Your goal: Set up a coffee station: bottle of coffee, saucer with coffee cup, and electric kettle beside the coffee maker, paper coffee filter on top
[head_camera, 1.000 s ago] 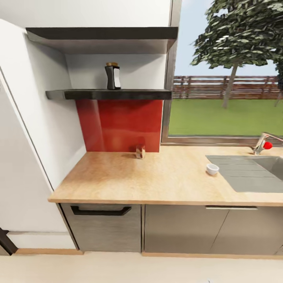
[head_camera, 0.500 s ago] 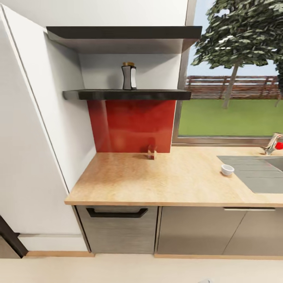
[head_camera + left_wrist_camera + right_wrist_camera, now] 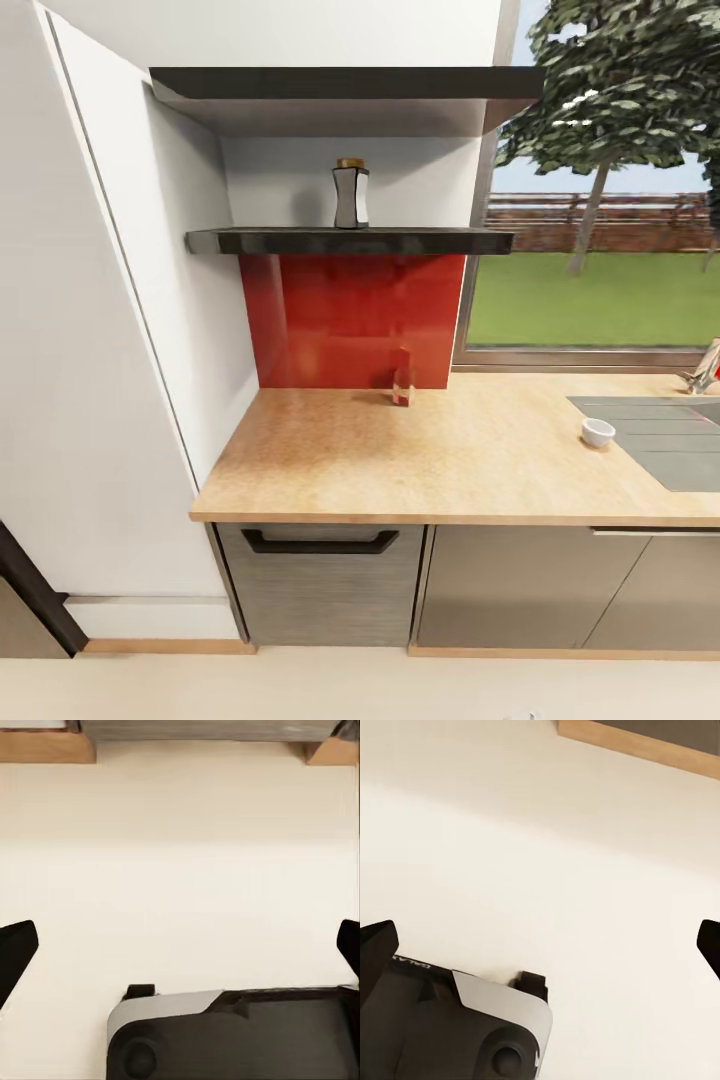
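Note:
The bottle of coffee (image 3: 350, 194), dark with a gold lid, stands upright on the lower black kitchen shelf (image 3: 300, 241) above the red backsplash. A small white cup (image 3: 598, 432) sits just left of the grey drainboard at the right of the wooden countertop (image 3: 420, 460). My left gripper (image 3: 180, 949) is open over the pale floor, its dark fingertips (image 3: 15, 952) far apart with nothing between them. My right gripper (image 3: 540, 945) is likewise open above the floor, holding nothing.
A small brown object (image 3: 403, 385) stands on the countertop against the backsplash. The sink (image 3: 660, 440) and a faucet (image 3: 705, 368) lie at the right. A tall white cabinet (image 3: 90, 350) bounds the counter's left end. A drawer with a black handle (image 3: 320, 545) sits below.
The whole head view has shifted right as the camera moved; shelf, bottle and counter now sit nearer the picture's middle, and less of the sink shows.

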Controlling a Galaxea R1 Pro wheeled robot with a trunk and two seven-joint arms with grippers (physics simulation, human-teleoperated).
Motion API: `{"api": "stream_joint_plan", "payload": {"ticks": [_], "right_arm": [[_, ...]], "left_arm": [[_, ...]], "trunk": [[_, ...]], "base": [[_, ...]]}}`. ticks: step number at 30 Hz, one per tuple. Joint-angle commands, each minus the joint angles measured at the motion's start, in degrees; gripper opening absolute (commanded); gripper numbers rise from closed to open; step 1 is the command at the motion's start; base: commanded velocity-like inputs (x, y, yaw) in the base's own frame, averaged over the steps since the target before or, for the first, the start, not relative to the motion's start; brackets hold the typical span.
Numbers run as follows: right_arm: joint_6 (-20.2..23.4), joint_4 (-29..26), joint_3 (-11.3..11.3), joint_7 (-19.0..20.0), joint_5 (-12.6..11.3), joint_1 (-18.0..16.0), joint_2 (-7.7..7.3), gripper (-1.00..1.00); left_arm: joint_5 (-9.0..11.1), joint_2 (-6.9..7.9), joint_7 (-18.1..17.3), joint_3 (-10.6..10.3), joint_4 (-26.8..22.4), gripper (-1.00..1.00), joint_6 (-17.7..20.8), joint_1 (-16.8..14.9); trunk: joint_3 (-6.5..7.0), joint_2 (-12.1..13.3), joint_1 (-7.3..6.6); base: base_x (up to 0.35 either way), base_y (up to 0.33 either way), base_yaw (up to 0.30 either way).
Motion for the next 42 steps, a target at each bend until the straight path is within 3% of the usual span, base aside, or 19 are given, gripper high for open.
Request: {"api": "stream_joint_plan", "payload": {"ticks": [1,6,11,14,18,24,25,26,28,31,33,34,35,37,40,42], "right_arm": [[-0.2,0.0,0.2,0.1,0.2,-0.1,-0.02,1.0],[-0.2,0.1,0.2,0.1,0.3,-0.1,-0.06,1.0],[-0.2,0.1,0.2,0.1,0.3,-0.1,-0.09,1.0],[-0.2,0.1,0.2,0.1,0.3,-0.1,-0.09,1.0],[-0.2,0.1,0.2,0.1,0.3,-0.1,-0.09,1.0],[-0.2,0.1,0.2,0.1,0.3,-0.1,-0.09,1.0],[-0.2,0.1,0.2,0.1,0.3,-0.1,-0.09,1.0],[-0.3,0.1,0.2,0.1,0.3,-0.1,-0.09,1.0],[-0.3,0.1,0.2,0.1,0.3,-0.1,-0.09,1.0],[-0.3,0.1,0.2,0.1,0.3,-0.1,-0.09,1.0],[-0.3,0.1,0.2,0.1,0.3,-0.1,-0.09,1.0],[-0.3,0.1,0.2,0.1,0.3,0.0,-0.09,1.0],[-0.3,0.1,0.2,0.1,0.3,0.0,-0.09,1.0],[-0.3,0.1,0.2,0.1,0.3,0.0,-0.09,1.0],[-0.3,0.1,0.2,0.1,0.3,0.0,-0.09,1.0],[-0.3,0.1,0.2,0.1,0.3,0.1,-0.09,1.0]], "left_arm": [[-0.2,-0.03,0.0,-0.5,-2.7,1.0,-1.1,-0.1],[-0.4,-1.02,0.0,-2.3,-12.6,1.0,-4.9,-0.1],[-0.4,-2.05,0.1,-3.4,-21.5,1.0,-6.0,-0.1],[-0.2,-2.42,0.0,-4.0,-29.2,1.0,-6.2,-0.1],[0.0,-3.26,0.5,-6.8,-36.7,1.0,-5.8,-0.1],[0.1,-4.98,0.8,-12.6,-46.8,1.0,-4.9,-0.2],[0.0,-5.54,0.8,-13.7,-48.8,1.0,-4.4,-0.2],[0.0,-6.96,1.7,-15.4,-54.2,1.0,-0.3,-0.9],[0.1,-7.42,4.0,-16.5,-58.0,1.0,6.2,-2.9],[0.3,-7.42,8.5,-21.0,-62.2,1.0,15.7,-8.2],[1.9,-7.42,18.0,-28.2,-66.4,1.0,26.1,-18.9],[3.0,-7.42,20.0,-29.6,-67.0,1.0,29.3,-22.3],[4.5,-7.42,21.6,-30.7,-67.5,1.0,32.4,-26.0],[11.8,-7.42,24.8,-32.1,-68.1,1.0,40.0,-36.4],[18.7,-7.42,30.1,-32.4,-68.1,1.0,44.5,-46.9],[21.4,-7.42,33.5,-32.5,-67.8,1.0,46.4,-51.9]], "trunk": [[-0.13,-0.1,0.03],[-0.13,-0.1,0.03],[-0.13,-0.1,0.03],[-0.13,-0.1,0.03],[-0.13,-0.1,0.03],[-0.13,-0.1,0.03],[-0.13,-0.1,0.03],[-0.13,-0.1,0.03],[-0.13,-0.1,0.03],[-0.13,-0.1,0.03],[-0.13,-0.1,0.03],[-0.13,-0.1,0.03],[-0.13,-0.1,0.03],[-0.13,-0.1,0.03],[-0.13,-0.1,0.03],[-0.13,-0.1,0.03]], "base": [[0.0,0.003,0.0],[0.0,0.001,0.0],[0.0,0.0,0.0],[0.0,0.0,0.0],[0.0,0.0,0.0],[0.0,0.0,0.0],[0.0,0.0,0.0],[0.0,0.0,0.0],[0.0,0.0,0.0],[0.0,0.0,0.0],[0.0,0.0,0.0],[0.0,0.0,0.0],[0.0,0.0,0.0],[0.0,0.0,0.0],[0.0,0.0,0.0],[0.0,0.0,0.0]]}}
